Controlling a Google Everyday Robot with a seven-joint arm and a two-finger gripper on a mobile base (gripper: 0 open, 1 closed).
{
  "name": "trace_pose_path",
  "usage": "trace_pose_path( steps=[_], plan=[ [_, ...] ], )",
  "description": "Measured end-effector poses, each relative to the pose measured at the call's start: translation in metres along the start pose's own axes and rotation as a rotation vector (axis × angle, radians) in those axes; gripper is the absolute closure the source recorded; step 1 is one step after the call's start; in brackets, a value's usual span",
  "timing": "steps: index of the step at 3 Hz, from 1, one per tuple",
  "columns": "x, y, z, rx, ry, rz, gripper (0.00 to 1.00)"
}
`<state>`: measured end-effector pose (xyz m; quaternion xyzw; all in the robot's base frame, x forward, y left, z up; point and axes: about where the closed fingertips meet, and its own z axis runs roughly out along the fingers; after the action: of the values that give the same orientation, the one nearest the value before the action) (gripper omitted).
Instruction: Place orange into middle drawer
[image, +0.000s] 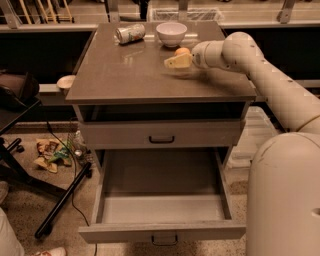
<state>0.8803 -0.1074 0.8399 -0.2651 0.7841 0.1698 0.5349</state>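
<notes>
1. At about 2 o'clock from the middle of the cabinet top (135, 75), the gripper (176, 61) sits low over the surface, reaching in from the 3 o'clock side at the end of the pale arm (260, 75). Whether it is open or closed cannot be told, but it has hold of nothing.
2. The orange (182, 51) is on the top at the gripper's 1 o'clock, right against it (its lower half is hidden behind the gripper, so contact cannot be confirmed).
3. Farther back, at the gripper's 12 o'clock, a white bowl (171, 34) stands upright, apart from the orange.
4. At 10 o'clock, near the back edge, a silver-green can (130, 33) lies on its side.
5. Toward 6 o'clock, below the top, the upper drawer front (161, 133) is closed, with a dark handle.
6. Under it the middle drawer (160, 207) is pulled well out, its flat grey floor showing with nothing on it.
7. At 8 o'clock on the floor lie scraps of litter (50, 152) beside a black stand leg (62, 200).
</notes>
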Motion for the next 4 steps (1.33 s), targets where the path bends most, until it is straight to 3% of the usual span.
trace_pose_path(
  steps=[2,3,4],
  plan=[
    [0.001,0.002,0.016,0.004,-0.032,0.02,0.42],
    [-0.002,0.008,0.001,-0.01,-0.052,0.021,0.65],
    [-0.013,0.021,-0.042,-0.02,-0.071,-0.001,0.88]
  ],
)
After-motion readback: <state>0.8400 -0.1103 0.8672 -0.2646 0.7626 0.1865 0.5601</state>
